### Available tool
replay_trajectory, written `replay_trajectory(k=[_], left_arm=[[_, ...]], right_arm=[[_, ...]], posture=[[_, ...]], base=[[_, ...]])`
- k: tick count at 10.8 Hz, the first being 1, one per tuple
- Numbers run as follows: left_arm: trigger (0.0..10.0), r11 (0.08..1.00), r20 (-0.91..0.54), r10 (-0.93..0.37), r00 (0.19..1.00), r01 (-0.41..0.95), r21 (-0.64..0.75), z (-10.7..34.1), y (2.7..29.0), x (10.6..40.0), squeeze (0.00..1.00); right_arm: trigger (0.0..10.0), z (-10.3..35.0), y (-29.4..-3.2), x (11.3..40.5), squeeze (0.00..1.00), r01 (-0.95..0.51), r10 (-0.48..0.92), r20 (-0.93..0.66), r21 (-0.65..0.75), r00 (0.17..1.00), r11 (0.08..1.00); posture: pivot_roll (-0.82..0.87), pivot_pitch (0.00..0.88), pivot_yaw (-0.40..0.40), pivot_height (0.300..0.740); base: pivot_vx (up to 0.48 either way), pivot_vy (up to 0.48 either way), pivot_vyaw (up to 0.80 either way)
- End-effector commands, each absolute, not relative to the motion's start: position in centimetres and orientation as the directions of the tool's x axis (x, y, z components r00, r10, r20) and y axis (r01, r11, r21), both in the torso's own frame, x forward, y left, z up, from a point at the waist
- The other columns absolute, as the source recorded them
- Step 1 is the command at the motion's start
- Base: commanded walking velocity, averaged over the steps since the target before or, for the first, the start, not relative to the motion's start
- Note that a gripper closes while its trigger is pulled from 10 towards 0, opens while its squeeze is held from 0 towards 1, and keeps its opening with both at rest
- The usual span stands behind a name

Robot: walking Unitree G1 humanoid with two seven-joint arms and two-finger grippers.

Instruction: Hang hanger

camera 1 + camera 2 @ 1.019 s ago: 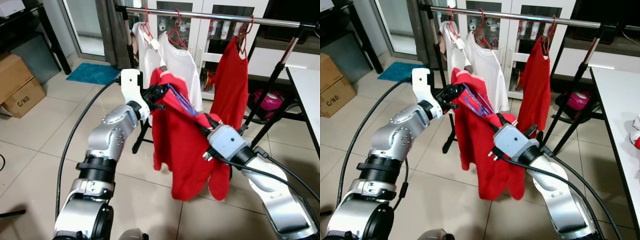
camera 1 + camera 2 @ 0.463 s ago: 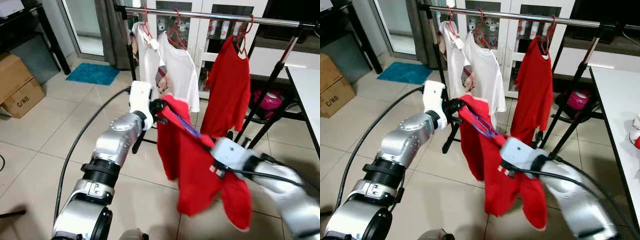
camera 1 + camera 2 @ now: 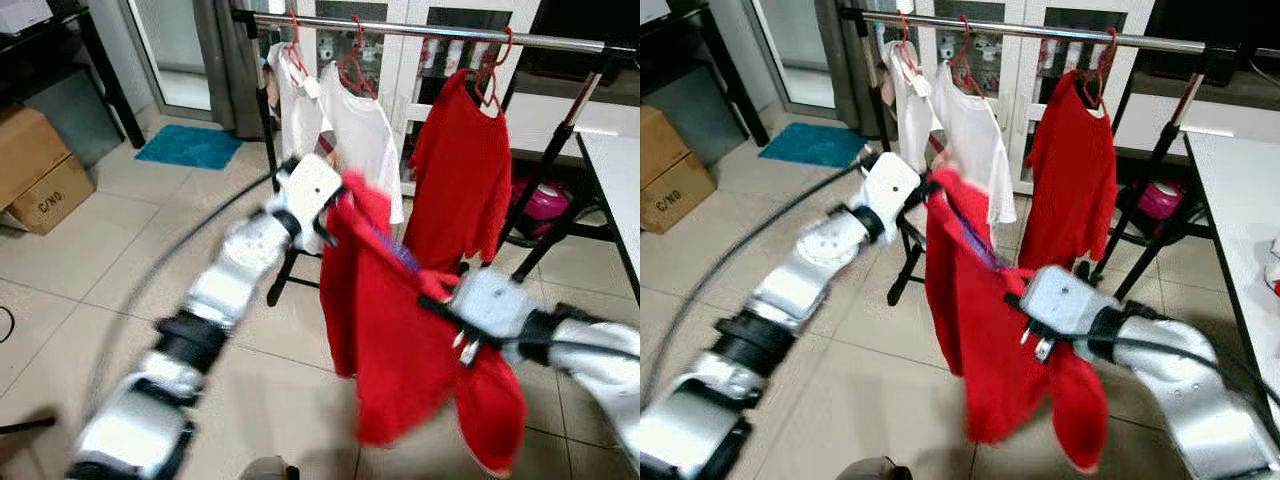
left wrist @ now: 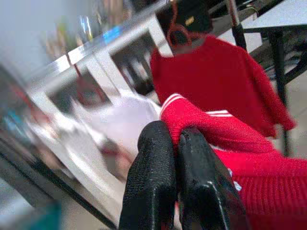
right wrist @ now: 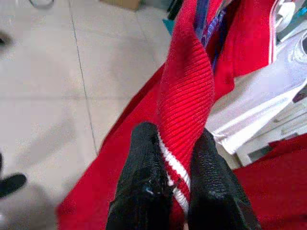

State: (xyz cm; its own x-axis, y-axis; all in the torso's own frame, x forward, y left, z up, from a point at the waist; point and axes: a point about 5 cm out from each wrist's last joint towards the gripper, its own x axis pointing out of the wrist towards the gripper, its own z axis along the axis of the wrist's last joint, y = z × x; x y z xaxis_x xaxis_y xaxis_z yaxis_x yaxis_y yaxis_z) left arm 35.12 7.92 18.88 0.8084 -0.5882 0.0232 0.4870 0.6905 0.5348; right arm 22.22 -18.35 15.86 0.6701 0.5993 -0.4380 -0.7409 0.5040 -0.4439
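The robot holds a red shirt stretched between its two arms in front of a clothes rail. A purple hanger runs inside the shirt's neckline, slanting down from the left gripper toward the right one.

The left gripper is raised at the shirt's upper left shoulder, close to the rail's left upright; its fingers are clenched together with the red, white-trimmed edge of the shirt pinched between them. The right gripper sits lower and nearer, to the right; its fingers are grasping a fold of the ribbed red fabric with a white stripe, and the purple hanger shows just beyond them within the cloth. The rest of the shirt hangs down between and below the two grippers, above the tiled floor.

On the rail behind, two white shirts hang at the left on red hangers, and another red shirt hangs further right. A blue mat lies on the floor at far left, with cardboard boxes nearer on the left. A white surface stands at the right edge.
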Motion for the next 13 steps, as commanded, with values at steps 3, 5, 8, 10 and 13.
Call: replay_trajectory(k=[3,5,8,10,13], left_arm=[[0.0,0.842,0.092,-0.098,0.991,0.033,0.539,21.3,19.6,37.4,0.0],[0.0,0.902,-0.075,-0.125,0.989,0.145,0.407,17.8,19.3,36.8,0.0],[0.0,0.972,-0.208,-0.124,0.97,0.161,0.173,15.1,19.7,35.8,0.0],[0.0,0.972,-0.274,-0.215,0.937,0.233,0.033,13.9,18.3,34.7,0.0],[0.0,0.985,-0.301,-0.161,0.94,0.133,-0.111,12.9,18.0,33.6,0.0]], right_arm=[[0.0,14.3,-19.0,20.6,0.0,-0.789,0.67,-0.453,-0.139,0.588,0.599],[0.0,16.1,-18.8,22.2,0.0,-0.722,0.659,-0.316,-0.154,0.683,0.674],[0.0,17.0,-20.5,23.9,0.0,-0.561,0.5,-0.267,-0.257,0.824,0.787],[0.0,17.3,-20.6,24.9,0.0,-0.482,0.429,-0.228,-0.294,0.874,0.825],[0.0,18.4,-20.9,25.9,0.0,-0.358,0.34,-0.112,-0.267,0.934,0.895]], posture=[[0.07,0.032,0.064,0.74],[0.07,0.029,0.067,0.74],[0.07,0.028,0.066,0.74],[0.07,0.028,0.065,0.74],[0.07,0.02,0.073,0.74]], base=[[0.0,0.0,0.0],[0.0,0.0,0.0],[0.0,0.0,0.0],[0.0,0.0,0.0],[0.0,0.0,0.0]])
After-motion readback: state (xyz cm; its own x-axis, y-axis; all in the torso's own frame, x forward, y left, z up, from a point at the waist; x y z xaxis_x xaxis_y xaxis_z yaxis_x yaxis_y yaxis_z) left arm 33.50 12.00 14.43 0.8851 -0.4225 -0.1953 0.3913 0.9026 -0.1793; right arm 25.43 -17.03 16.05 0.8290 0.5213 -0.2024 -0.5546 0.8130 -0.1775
